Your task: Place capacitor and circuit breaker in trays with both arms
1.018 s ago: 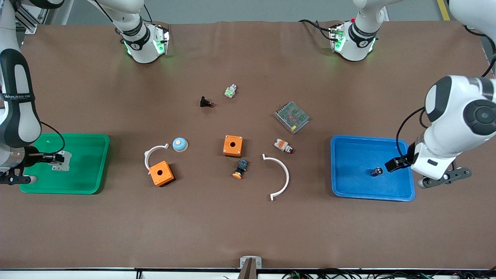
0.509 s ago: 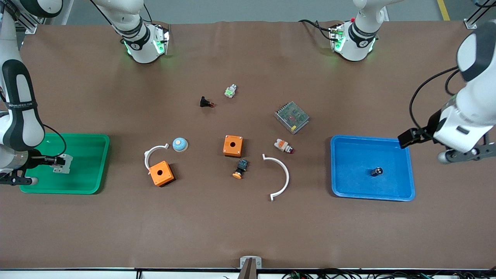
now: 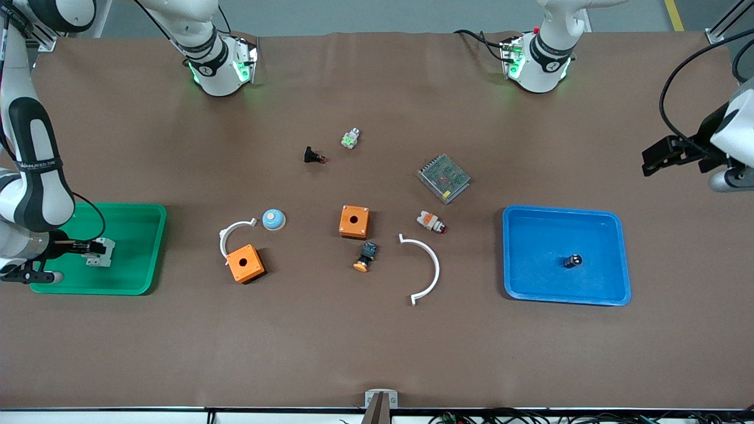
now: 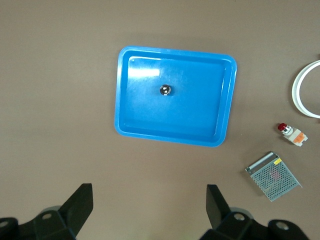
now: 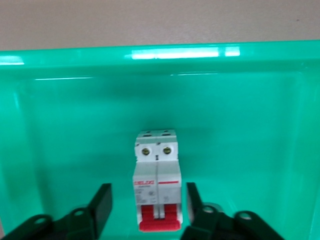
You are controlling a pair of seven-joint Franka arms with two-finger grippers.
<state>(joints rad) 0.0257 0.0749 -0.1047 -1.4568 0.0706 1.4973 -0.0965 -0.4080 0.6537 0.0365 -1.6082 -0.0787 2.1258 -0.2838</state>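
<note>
Up front, the capacitor (image 3: 572,260) stands in the blue tray (image 3: 618,235), the left gripper (image 3: 662,158) over bare table. Its wrist view shows the fingers (image 4: 80,205) spread wide, holding nothing. Meanwhile the right gripper (image 5: 147,207) straddles the circuit breaker (image 5: 156,186) in the green tray (image 5: 55,125), fingers apart, not touching.

The circuit breaker (image 5: 156,181) bears what looks like "DELIXI"; the right arm (image 3: 36,162) reads roughly "WANJEED".
</note>
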